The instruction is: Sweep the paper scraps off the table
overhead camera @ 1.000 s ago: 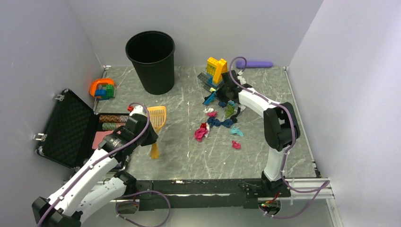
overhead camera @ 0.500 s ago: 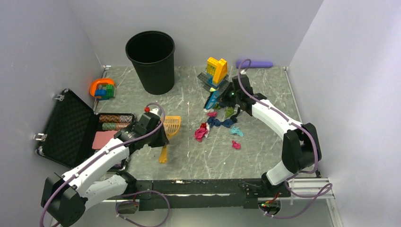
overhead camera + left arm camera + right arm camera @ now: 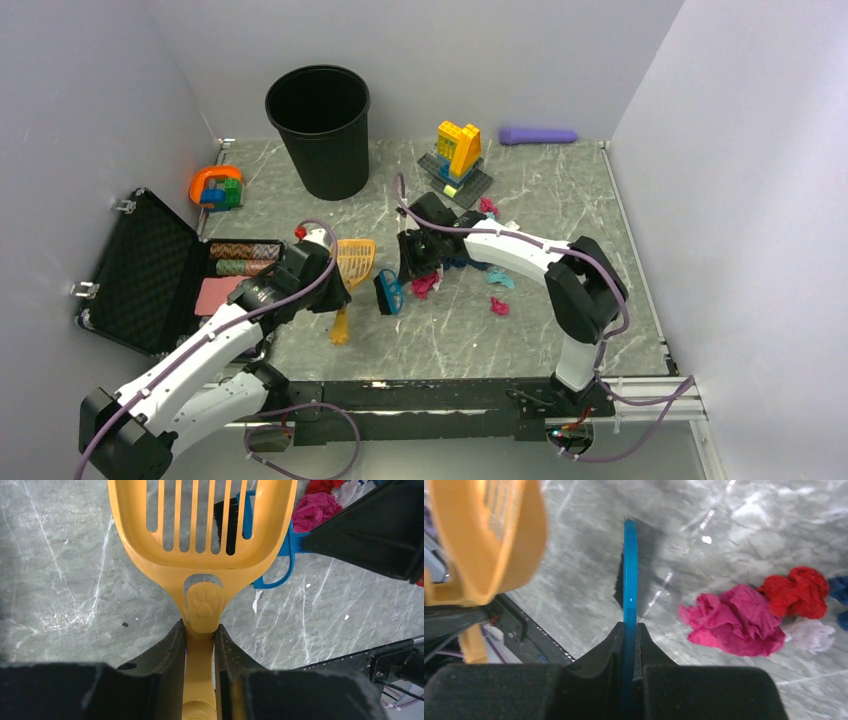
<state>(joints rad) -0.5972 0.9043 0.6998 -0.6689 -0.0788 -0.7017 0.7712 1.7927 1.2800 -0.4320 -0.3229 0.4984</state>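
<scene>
Veined grey-green table [image 3: 460, 335], pale walls [image 3: 480, 60]

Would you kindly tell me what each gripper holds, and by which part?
Left gripper: the orange scoop, by its handle. Right gripper: the blue brush, by its handle.

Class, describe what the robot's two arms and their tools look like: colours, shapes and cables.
Both the left arm and right arm have white tubular links joined by black rounded joints, with a purple cable looped along each. The left tool and right tool each have two black, wedge-shaped fingers.
</scene>
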